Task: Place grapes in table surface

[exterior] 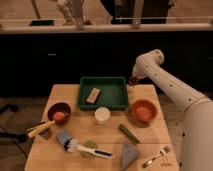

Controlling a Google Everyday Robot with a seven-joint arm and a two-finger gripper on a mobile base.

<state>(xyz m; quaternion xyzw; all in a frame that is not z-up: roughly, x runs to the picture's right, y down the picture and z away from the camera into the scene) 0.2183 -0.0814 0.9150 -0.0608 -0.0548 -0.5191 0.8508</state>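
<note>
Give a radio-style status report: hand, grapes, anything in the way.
Hand at far right corner of table surface, beside green bin. Grapes at the hand, landing not confirmed. Orange bowl just nearer the camera.

The bin [102, 79] is set at the far middle of the table surface [65, 95], and a block [93, 95] is laid in it. The gripper [133, 80] is held just right of the bin's far right corner. A cup [102, 115] is placed before the bin. It is flanked by the left bowl [50, 111], in which a ball [59, 117] is held, and the right bowl [143, 110]. A brush [80, 146] and a fork [156, 156] are laid near the front edge.
</note>
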